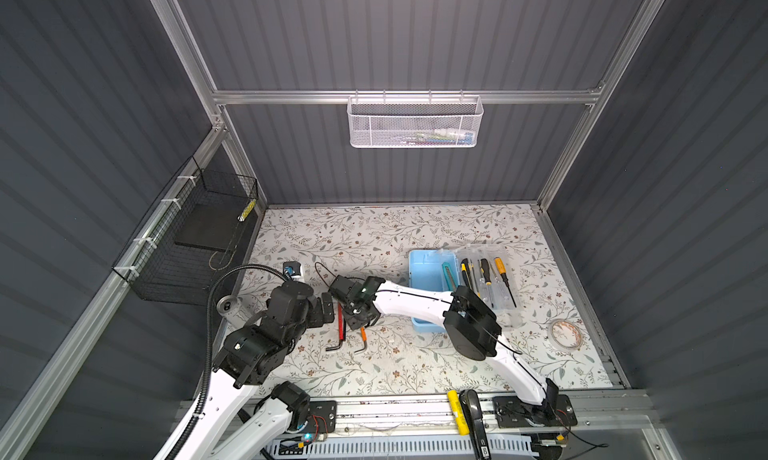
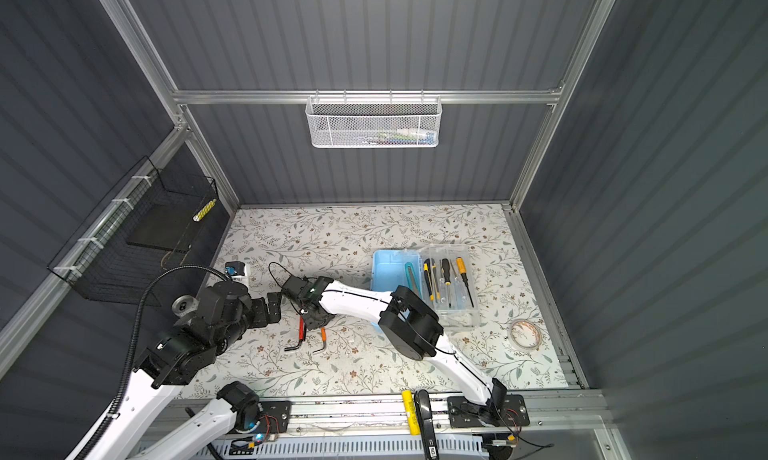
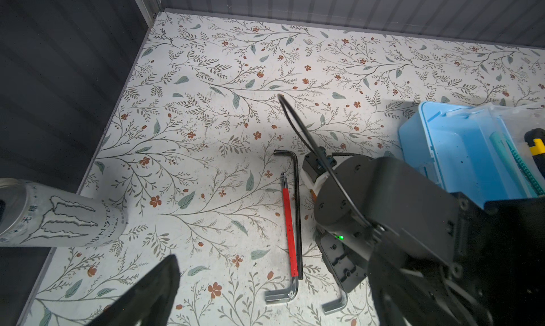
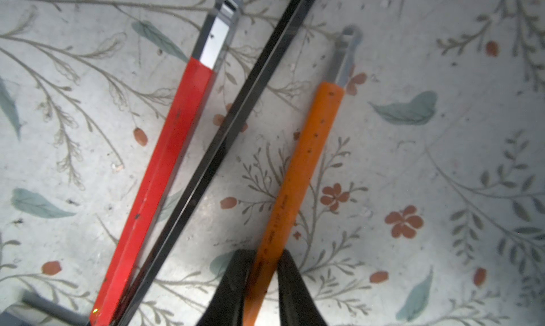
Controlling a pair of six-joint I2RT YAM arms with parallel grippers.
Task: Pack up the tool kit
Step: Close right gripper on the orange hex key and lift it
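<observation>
On the table (image 1: 374,237), 3 tools lie together: the red hex key (image 4: 165,177) and black hex key (image 4: 224,133) side by side, the orange hex key (image 4: 306,162) just beside them. The right gripper (image 4: 264,259) pinches the orange sleeve between both fingers. The left gripper (image 1: 326,310) hangs near, spread wide and empty. Farther back, the blue box (image 1: 424,270) stands open, a clear tray (image 1: 509,312) of screwdrivers (image 1: 484,270) over its right side

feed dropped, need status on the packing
Left pincer open. Right pincer shut on orange hex key, on table. Blue box open. Red hex key, black hex key close beside.
</observation>
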